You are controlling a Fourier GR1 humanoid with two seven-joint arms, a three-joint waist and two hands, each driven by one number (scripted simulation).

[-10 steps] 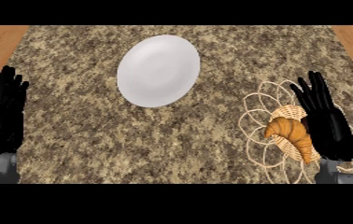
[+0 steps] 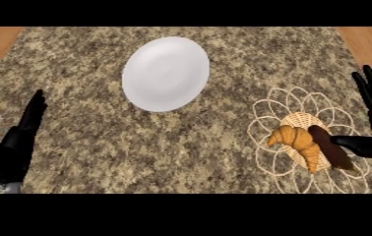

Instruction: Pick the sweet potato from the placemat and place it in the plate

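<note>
Soft, even light is falling across the speckled brown granite bench [image 2: 218, 58], leaving no bright patch or dim corner. The round white plate [image 2: 166, 73] is showing gentle shading toward its rim, without glare, and is casting almost no shadow. The glossy orange-brown croissant [image 2: 294, 139] is catching a mild sheen. The black right robot hand [image 2: 355, 144] is reading as a flat, dark shape with little surface detail.

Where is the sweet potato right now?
In the head view, the sweet potato lies at lower right on the woven placemat, just right of the croissant, with the right hand beside it.
</note>
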